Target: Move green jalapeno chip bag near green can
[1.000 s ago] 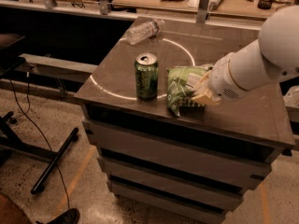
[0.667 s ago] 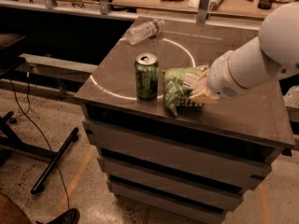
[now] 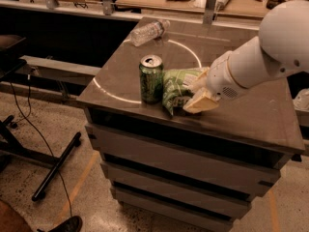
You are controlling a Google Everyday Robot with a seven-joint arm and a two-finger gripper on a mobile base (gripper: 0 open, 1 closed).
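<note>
The green can (image 3: 151, 79) stands upright near the front left of the dark cabinet top (image 3: 251, 115). The green jalapeno chip bag (image 3: 175, 88) is wrinkly with white patches. It stands right beside the can's right side, touching or nearly touching it. My gripper (image 3: 197, 92) reaches in from the right on a white arm and is open at the bag's right side. One tan finger (image 3: 200, 103) lies low on the surface and the other is above it. The bag's right edge is hidden by the fingers.
A clear plastic bottle (image 3: 147, 31) lies on its side at the back left of the cabinet top. A white circle line (image 3: 193, 52) is marked on the surface. Wooden tables with clutter stand behind. A dark stand base (image 3: 58, 166) is on the floor at left.
My gripper has slid the chip bag to the left, closing the gap to the can. The can and bottle have not moved.
</note>
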